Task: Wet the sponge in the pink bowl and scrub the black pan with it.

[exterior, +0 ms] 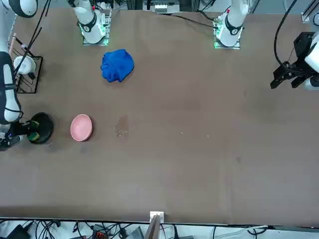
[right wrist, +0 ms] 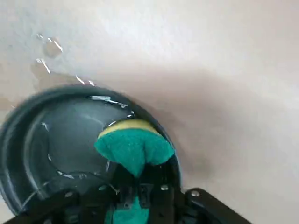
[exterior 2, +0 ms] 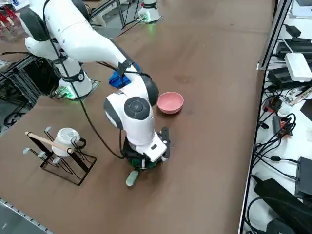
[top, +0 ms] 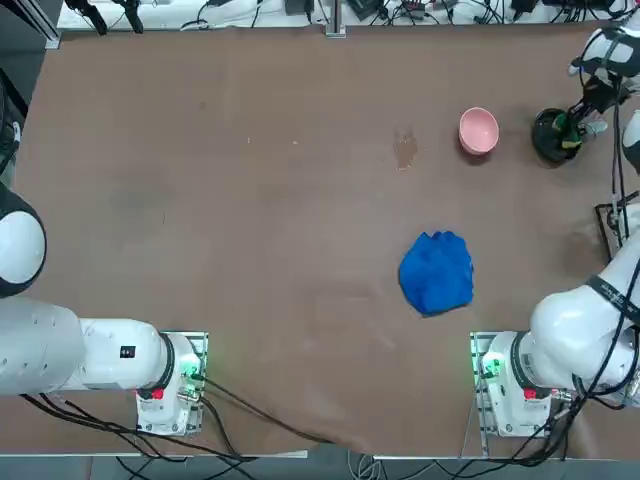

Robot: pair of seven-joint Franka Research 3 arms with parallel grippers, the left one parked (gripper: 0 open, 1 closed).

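The black pan (right wrist: 56, 144) lies on the table, wet inside, with water streaks on its base. My right gripper (right wrist: 135, 189) is shut on the green sponge (right wrist: 133, 147), whose yellow layer faces away from the fingers. The sponge hangs inside the pan close to its rim. From overhead the pan (top: 548, 138) is at the far right, with the sponge (top: 566, 128) in it. The pink bowl (top: 478, 130) stands just left of the pan, apart from it. In the right side view my wrist covers most of the pan; its pale handle (exterior 2: 132, 178) sticks out.
A crumpled blue cloth (top: 437, 272) lies nearer my base, mid-right of the table. A wet stain (top: 404, 148) marks the table left of the bowl. A wire rack with a white mug (exterior 2: 61, 148) stands at the table's right edge. Water drops (right wrist: 46, 51) lie beside the pan.
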